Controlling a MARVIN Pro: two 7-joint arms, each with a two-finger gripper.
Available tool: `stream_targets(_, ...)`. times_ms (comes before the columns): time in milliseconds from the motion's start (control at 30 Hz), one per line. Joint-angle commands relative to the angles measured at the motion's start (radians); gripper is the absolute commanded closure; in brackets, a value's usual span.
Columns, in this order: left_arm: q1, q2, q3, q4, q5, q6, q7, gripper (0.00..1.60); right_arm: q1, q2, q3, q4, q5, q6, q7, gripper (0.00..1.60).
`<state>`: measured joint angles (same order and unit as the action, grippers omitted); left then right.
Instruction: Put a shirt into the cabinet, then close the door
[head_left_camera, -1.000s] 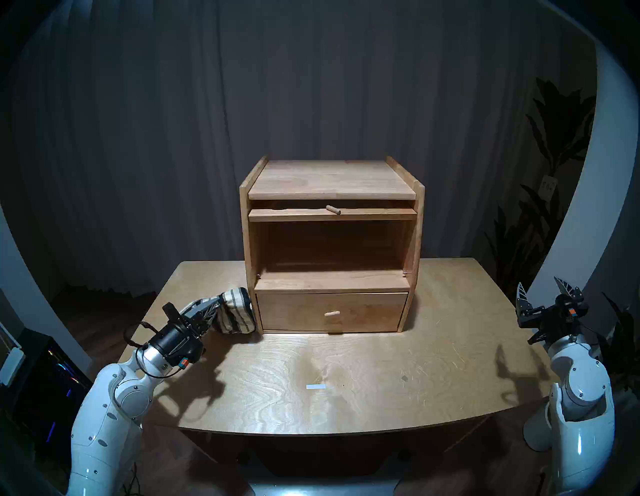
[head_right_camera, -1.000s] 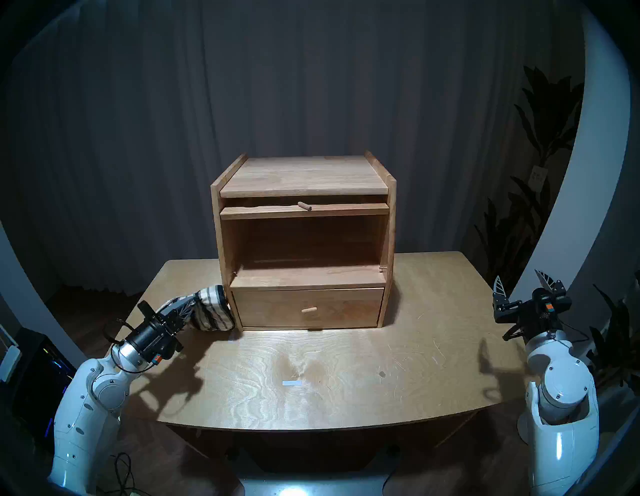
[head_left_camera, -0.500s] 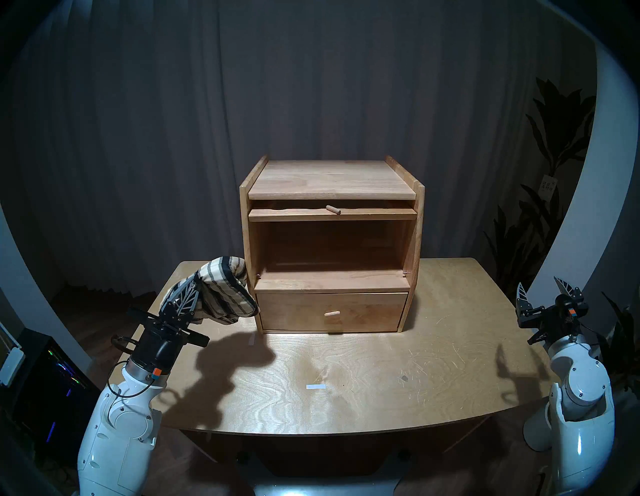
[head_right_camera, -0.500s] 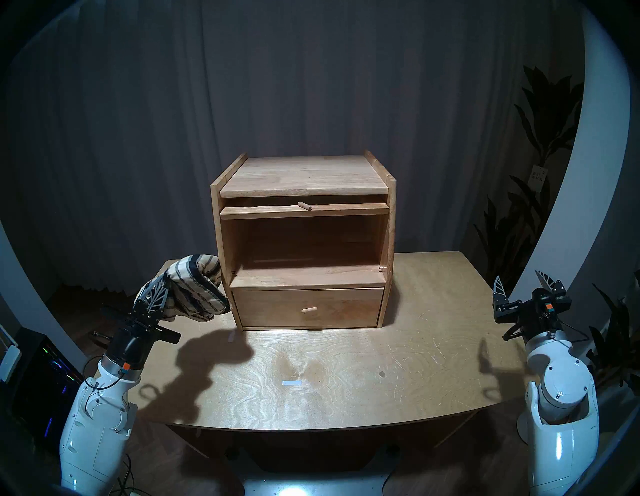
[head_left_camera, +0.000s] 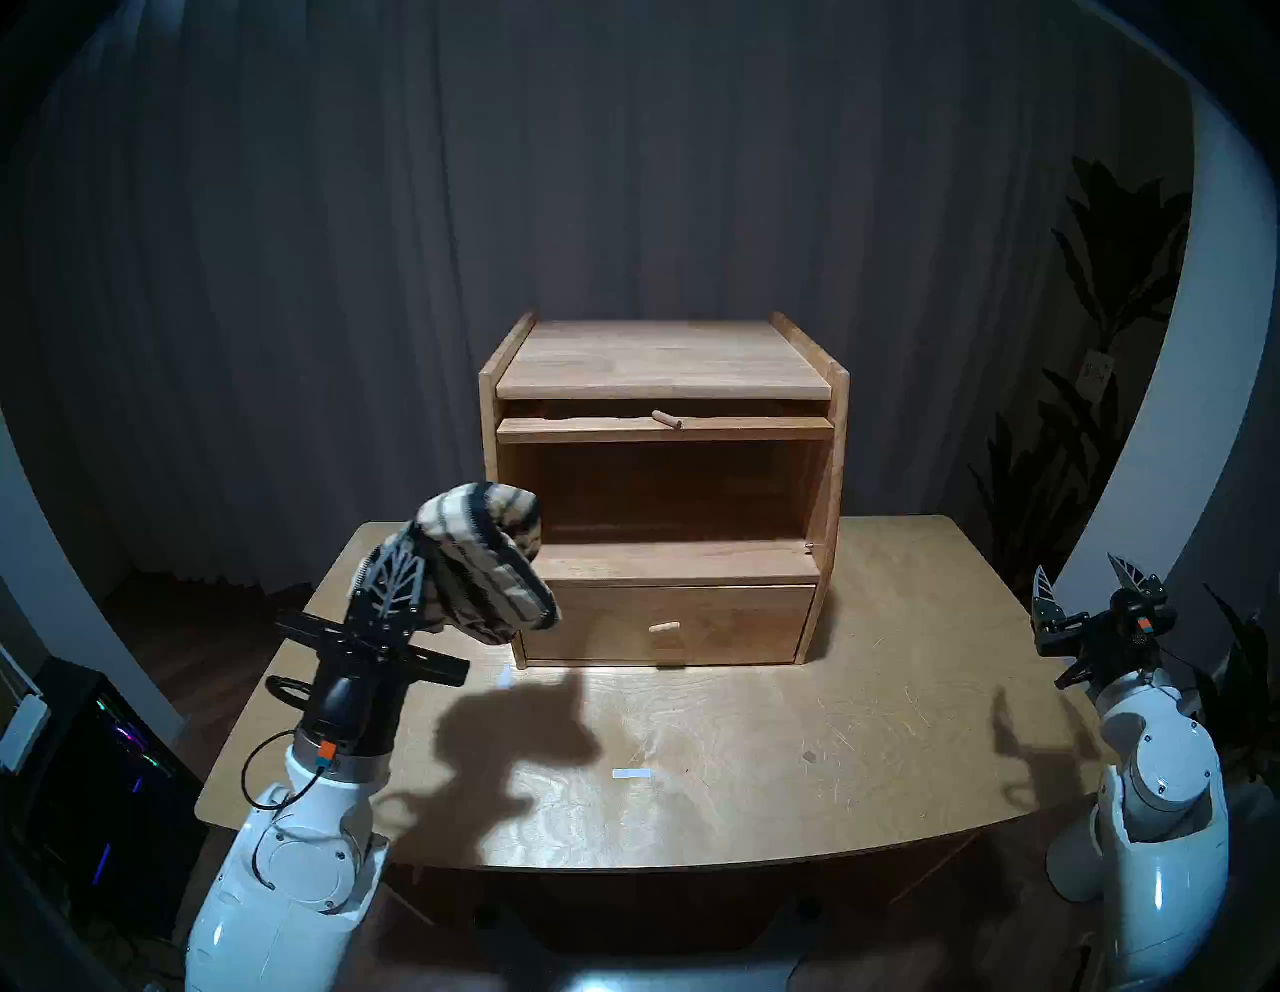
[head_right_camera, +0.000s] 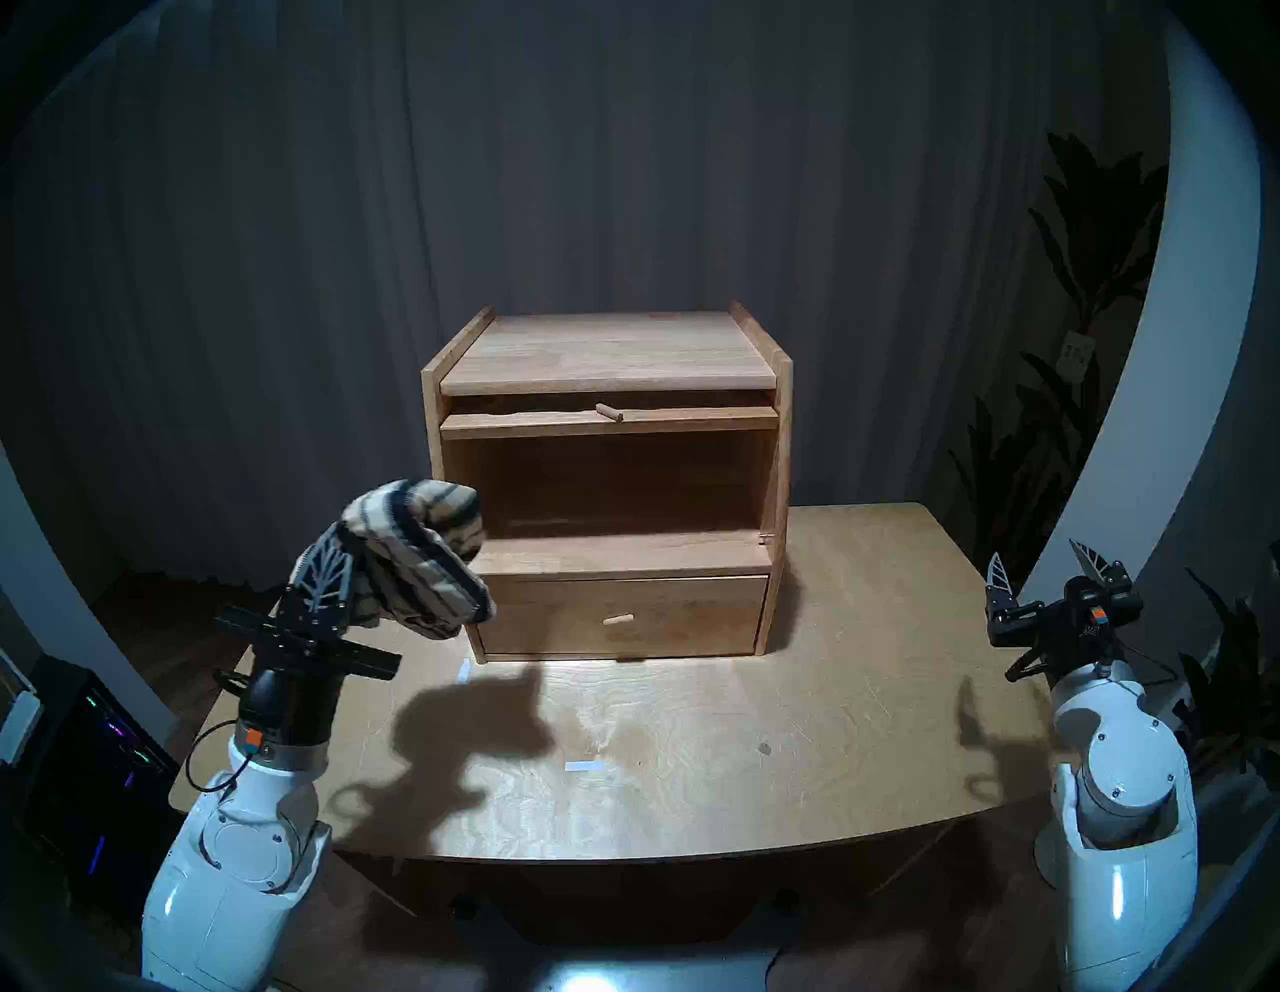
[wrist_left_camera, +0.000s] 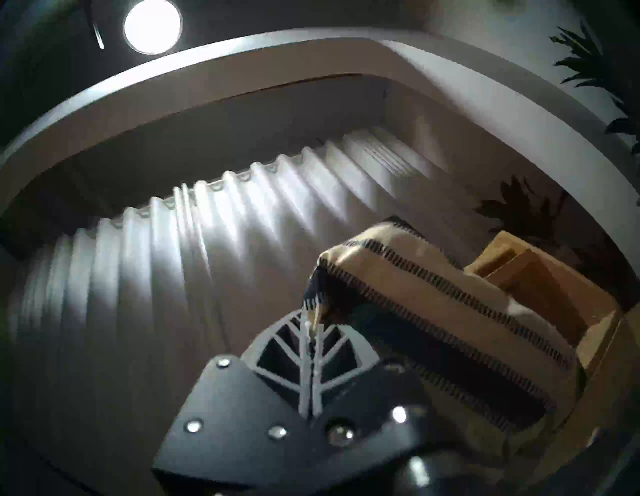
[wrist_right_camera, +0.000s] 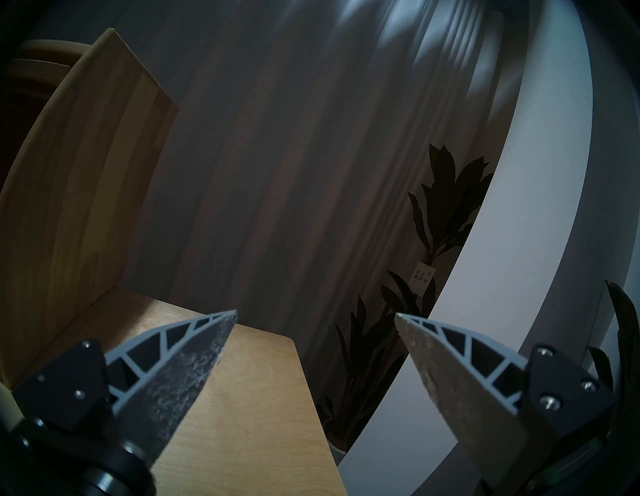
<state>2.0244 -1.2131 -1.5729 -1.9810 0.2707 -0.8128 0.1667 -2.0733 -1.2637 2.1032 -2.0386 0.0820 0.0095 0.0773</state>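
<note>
Shirt (head_left_camera: 485, 561) is seen bunched up in the head-left view, clamped in the left gripper (head_left_camera: 409, 554), held off the table (head_left_camera: 692, 762) just in front of the cabinet (head_left_camera: 665, 485) at its lower-left front corner. The top of the bundle overlaps the left edge of the open compartment; whether it's touching the wood can't be told. The door (head_left_camera: 665, 429) is seen tucked flat under the top board, peg knob poking out, so the compartment is wide open. The drawer (head_left_camera: 665, 623) below is shut. The right gripper (head_left_camera: 1084, 578) is parked off the table's right edge, fingers spread, nothing in it.

Head-right view: pretty much the same picture. A small white strip (head_right_camera: 584, 766) is spotted on the table near the front.

Left wrist: the two fingers are pressed together with striped cloth pinched at the tips, and the rest of the shirt is draped off to the right, with the cabinet behind it. A curtain (wrist_left_camera: 173, 277) fills the background.

Right wrist: both fingers (wrist_right_camera: 183, 363) are seen well apart, pointed past the table's far corner toward a plant (wrist_right_camera: 443, 207).
</note>
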Motion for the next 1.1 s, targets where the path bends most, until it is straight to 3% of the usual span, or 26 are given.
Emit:
stream_targets(0, -0.037, 0.013, 0.086, -0.113, 0.034, 0.101, -0.076, 1.6, 0.004, 0.003, 0.0, -0.013, 0.0, -0.004, 0.001, 0.0)
stream_targets(267, -0.097, -0.01, 0.171, -0.202, 0.04, 0.231, -0.142, 1.6, 0.005, 0.004, -0.001, -0.01, 0.0, -0.004, 0.001, 0.0)
stream_targets(433, -0.126, -0.048, 0.218, -0.252, 0.047, 0.358, -0.171, 1.6, 0.006, 0.004, -0.001, -0.008, 0.0, -0.004, 0.0, 0.0)
stream_targets(700, -0.205, -0.116, 0.28, -0.209, 0.065, 0.496, -0.202, 1.6, 0.008, 0.005, -0.002, -0.005, 0.0, -0.004, 0.0, 0.0)
stream_targets(733, -0.218, -0.126, 0.288, -0.207, 0.068, 0.543, -0.206, 1.6, 0.008, 0.005, -0.002, -0.005, 0.0, -0.004, 0.0, 0.0)
stream_targets(867, -0.249, -0.161, 0.3, -0.182, 0.073, 0.597, -0.21, 1.6, 0.008, 0.005, -0.002, -0.003, 0.0, -0.004, 0.0, 0.0)
stream_targets(900, -0.276, -0.17, 0.308, -0.176, 0.076, 0.646, -0.214, 1.6, 0.009, 0.005, -0.002, -0.002, 0.0, -0.004, 0.0, 0.0)
stream_targets(933, -0.265, -0.177, 0.306, -0.171, 0.076, 0.636, -0.214, 1.6, 0.009, 0.005, -0.002, -0.002, 0.0, -0.004, 0.0, 0.0)
stream_targets(1067, -0.313, -0.217, 0.32, -0.153, 0.079, 0.732, -0.221, 1.6, 0.01, 0.005, -0.002, 0.0, 0.0, -0.004, -0.001, 0.0)
